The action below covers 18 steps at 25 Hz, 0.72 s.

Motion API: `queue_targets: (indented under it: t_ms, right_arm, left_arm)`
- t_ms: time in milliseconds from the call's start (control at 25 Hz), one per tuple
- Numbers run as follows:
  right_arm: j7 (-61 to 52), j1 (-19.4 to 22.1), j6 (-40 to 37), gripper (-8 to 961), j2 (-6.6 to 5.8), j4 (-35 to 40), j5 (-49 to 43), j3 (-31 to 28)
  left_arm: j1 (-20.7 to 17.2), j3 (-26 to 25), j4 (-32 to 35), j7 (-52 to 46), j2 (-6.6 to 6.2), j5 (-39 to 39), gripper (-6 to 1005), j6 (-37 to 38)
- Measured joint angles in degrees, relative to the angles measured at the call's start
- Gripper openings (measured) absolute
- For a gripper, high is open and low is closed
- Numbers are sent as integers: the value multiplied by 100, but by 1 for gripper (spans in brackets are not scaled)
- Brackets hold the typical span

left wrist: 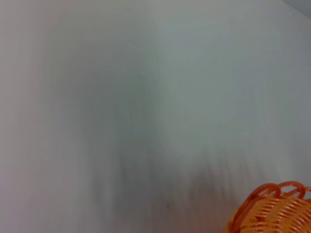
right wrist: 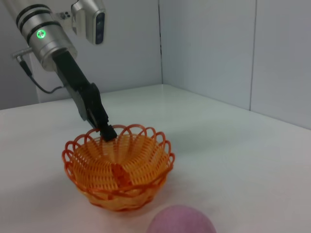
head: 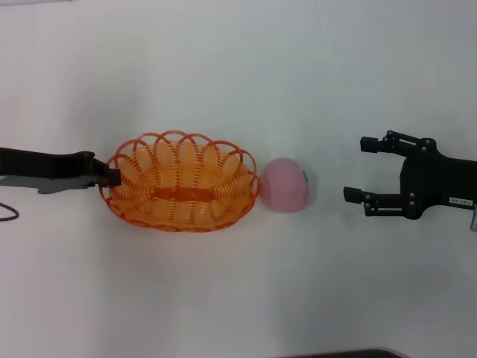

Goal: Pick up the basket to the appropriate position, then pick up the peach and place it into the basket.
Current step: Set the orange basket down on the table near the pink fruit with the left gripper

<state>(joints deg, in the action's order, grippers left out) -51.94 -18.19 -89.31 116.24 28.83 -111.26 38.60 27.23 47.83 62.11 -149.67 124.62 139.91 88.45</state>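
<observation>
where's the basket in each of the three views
Head view: the basket sits left of centre on the table, the left gripper at its rim, the peach touching its other end.
Left wrist view: only a scalloped piece of rim in the lower right corner.
Right wrist view: lower centre-left, peach nearer.
Shared landmark: the orange scalloped rim.
</observation>
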Motion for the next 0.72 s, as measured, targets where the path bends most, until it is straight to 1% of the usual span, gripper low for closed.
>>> queue_targets:
  t_ms: [40, 80, 120, 240, 440, 560, 720]
  right_arm:
    - [0, -4, -1, 928, 1, 0, 0, -3]
    - [0, -6, -1, 928, 1, 0, 0, -8]
    - [0, -8, -2, 928, 2, 0, 0, -15]
    - [0, -20, -1, 929, 12, 0, -2, -46]
    - [0, -34, 10, 929, 23, 0, -13, -54]
    - [0, -35, 18, 929, 22, 0, -6, -58]
    - [0, -42, 28, 929, 22, 0, -6, -63]
  left_arm:
    - [-80, 132, 29, -57, 1, -55, 53, -71]
    - [-197, 382, 63, -156, 1, -210, 53, -218]
    - [-197, 382, 63, -156, 1, -210, 53, -218]
    - [-360, 648, 76, -235, 1, -475, 52, -399]
    - [-529, 796, 82, -294, 1, -673, 52, -585]
    - [-644, 983, 68, -330, 0, -770, 52, -810]
    - [-685, 1058, 70, -357, 1, -814, 53, -923]
